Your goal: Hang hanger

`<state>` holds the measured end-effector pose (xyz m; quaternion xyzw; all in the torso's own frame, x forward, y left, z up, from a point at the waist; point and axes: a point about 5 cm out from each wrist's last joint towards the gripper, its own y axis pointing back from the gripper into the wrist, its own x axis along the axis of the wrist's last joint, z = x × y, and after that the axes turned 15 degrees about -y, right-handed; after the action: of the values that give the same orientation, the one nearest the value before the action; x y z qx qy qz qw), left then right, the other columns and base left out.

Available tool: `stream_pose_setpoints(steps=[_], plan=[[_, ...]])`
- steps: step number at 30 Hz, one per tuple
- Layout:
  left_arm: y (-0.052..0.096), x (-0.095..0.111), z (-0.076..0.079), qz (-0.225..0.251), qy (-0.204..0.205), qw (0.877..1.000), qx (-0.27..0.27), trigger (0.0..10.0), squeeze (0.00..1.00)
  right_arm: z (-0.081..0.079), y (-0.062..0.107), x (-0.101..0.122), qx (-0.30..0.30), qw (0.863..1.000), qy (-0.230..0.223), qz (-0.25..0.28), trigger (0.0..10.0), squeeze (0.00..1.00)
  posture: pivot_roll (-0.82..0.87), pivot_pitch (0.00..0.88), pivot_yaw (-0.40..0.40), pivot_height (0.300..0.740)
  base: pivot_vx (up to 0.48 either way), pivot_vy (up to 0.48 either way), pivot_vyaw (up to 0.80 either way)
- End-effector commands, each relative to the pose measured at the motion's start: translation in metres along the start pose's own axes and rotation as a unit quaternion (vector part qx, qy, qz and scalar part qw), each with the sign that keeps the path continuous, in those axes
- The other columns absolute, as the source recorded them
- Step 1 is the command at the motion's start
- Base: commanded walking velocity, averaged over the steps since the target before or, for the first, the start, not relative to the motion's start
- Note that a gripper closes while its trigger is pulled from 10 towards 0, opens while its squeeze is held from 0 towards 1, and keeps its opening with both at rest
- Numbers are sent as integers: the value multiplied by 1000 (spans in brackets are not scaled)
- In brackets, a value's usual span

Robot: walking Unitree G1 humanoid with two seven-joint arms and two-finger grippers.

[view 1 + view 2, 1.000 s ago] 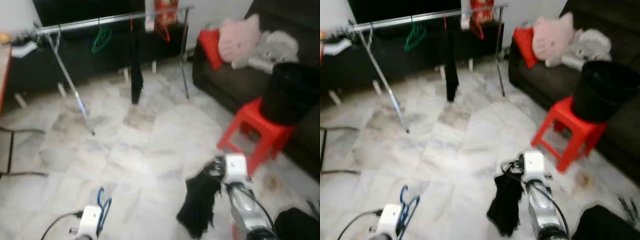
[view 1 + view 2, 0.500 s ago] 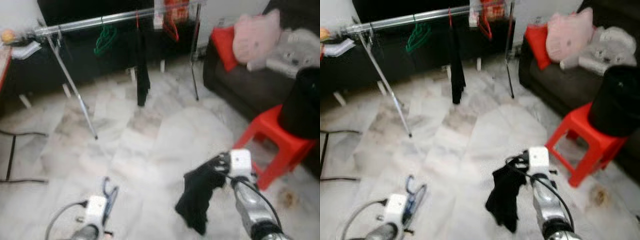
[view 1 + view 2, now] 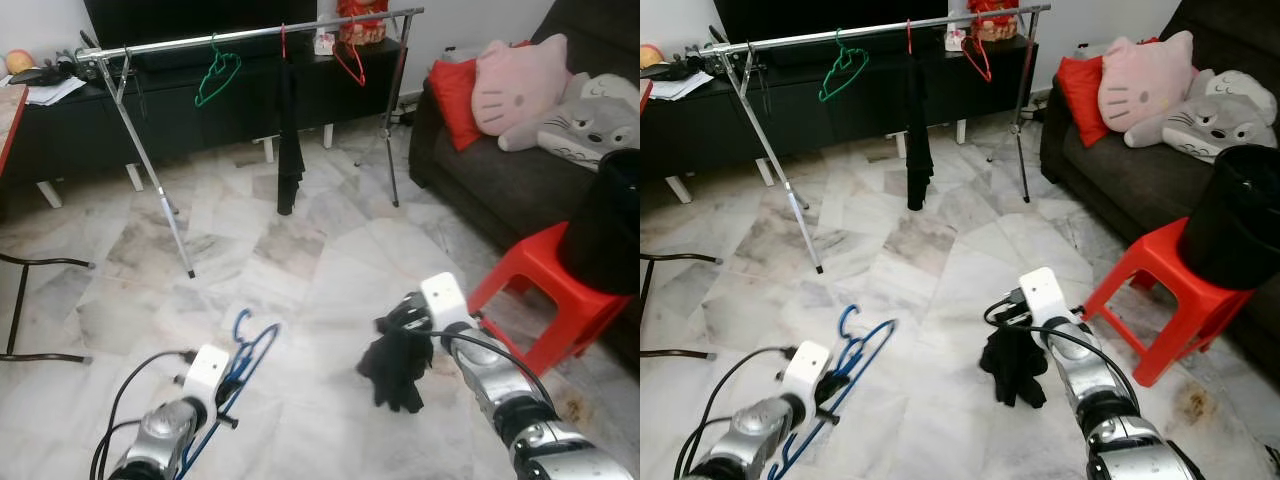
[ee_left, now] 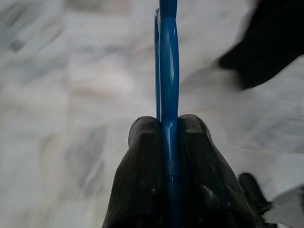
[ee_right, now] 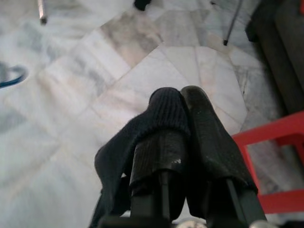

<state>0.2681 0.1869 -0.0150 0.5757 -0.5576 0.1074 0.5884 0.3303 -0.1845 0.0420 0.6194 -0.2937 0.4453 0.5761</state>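
Left claw (image 4: 169, 130) grips blue hanger (image 3: 243, 352), hook end pointing forward.

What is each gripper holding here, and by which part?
Left gripper: blue hanger, its thin bar clamped between the fingers. Right gripper: black cloth, pinched at its top edge, the rest dangling.

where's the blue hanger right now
The blue hanger is pinched in the left pincer, low on the robot's left over the marble floor, short of the clothes rail.
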Motion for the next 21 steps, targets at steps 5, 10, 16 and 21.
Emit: stream_pose_setpoints(steps=[5,10,16,21], plan=[[-2,20,3,28,-50,991,-120,10000,0,2,-3,13,48,993,102,-42,10000,0,-71,0,-20,740,0,0,0],[3,31,7,24,-81,969,-231,10000,0,6,-5,21,59,986,147,-61,10000,0,-70,0,-19,740,0,0,0],[19,41,12,45,-75,942,-323,10000,0,1,-7,29,69,988,131,-47,10000,0,-66,0,-15,740,0,0,0],[31,52,13,59,-81,924,-368,10000,0,1,-8,27,55,988,132,-54,10000,0,-58,0,-16,740,0,0,0]])
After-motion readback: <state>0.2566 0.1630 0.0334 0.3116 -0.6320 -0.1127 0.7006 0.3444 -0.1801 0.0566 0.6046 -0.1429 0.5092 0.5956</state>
